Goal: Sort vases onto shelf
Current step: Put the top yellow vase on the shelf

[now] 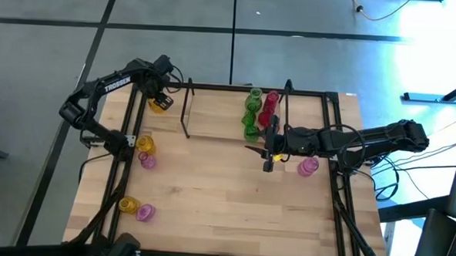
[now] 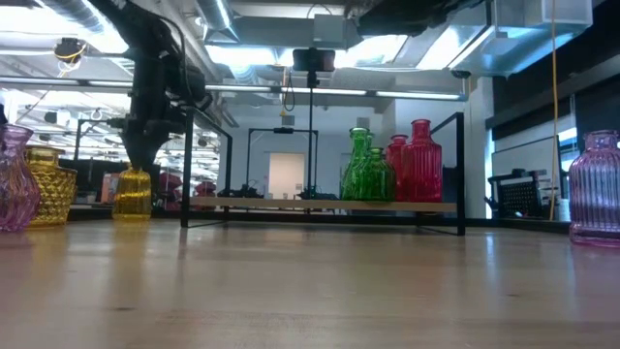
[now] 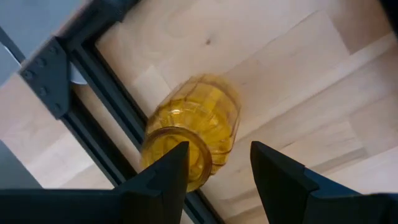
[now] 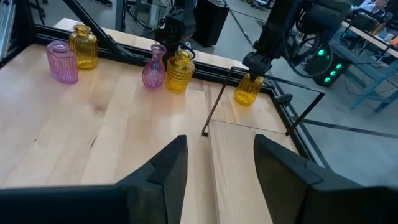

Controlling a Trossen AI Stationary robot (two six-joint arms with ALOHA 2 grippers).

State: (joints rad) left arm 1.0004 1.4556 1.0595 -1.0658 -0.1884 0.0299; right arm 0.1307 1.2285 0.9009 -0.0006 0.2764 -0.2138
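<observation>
1. High view: left gripper [image 1: 163, 102] sits upper left of frame, at the worktop [image 1: 209, 197] edge, right over a yellow vase [image 1: 160, 103], just left of the shelf [image 1: 221, 116].
2. Left wrist view: fingers [image 3: 166, 177] stand partly open. The vase's mouth and neck show beside one finger and partly in the gap; body lies beyond the tips. Can't tell if either finger touches glass. Vase stands on wood next to the black frame rail [image 3: 106, 118].
3. Low view: same vase [image 2: 133, 194] upright on the worktop at left of frame, gripper right above its neck.
4. Right gripper [image 1: 270, 154] is centre-right in high view, at the near right corner of the shelf, fingers [image 4: 168, 168] partly open w/ nothing between them; only bare shelf board and worktop show in the gap.
5. Shelf: green vases [image 1: 252, 114] and red vases [image 1: 270, 107] bunched at its right end, upright, close together.
6. Off the shelf: yellow + pink pair [image 1: 145, 153] at left-centre edge, another yellow + pink pair [image 1: 136, 209] lower left, one pink vase [image 1: 308, 167] right of the right gripper, beside the arm.
7. Right wrist view also shows the left arm far off over its yellow vase [image 4: 249, 90].
</observation>
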